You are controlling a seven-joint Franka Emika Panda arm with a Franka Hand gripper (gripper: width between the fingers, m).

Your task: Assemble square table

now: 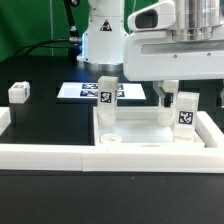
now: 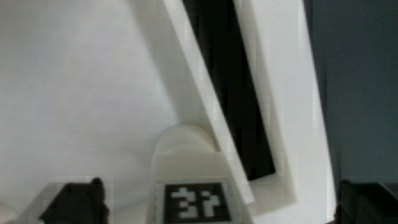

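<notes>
Toward the front edge of the table [image 1: 40,128], on the exterior view's right, the square tabletop [image 1: 140,128] lies flat inside the border wall [image 1: 60,155]. Three legs stand upright on it — a left leg, a back leg [image 1: 107,90] and a right leg [image 1: 185,110]. The hand [image 1: 174,98] hangs over the right leg, its fingers [image 2: 71,200] spread, with gaps on both sides — gripping nothing; a fourth leg [image 1: 18,92] sits well apart by the table's edge at the exterior view's left.
</notes>
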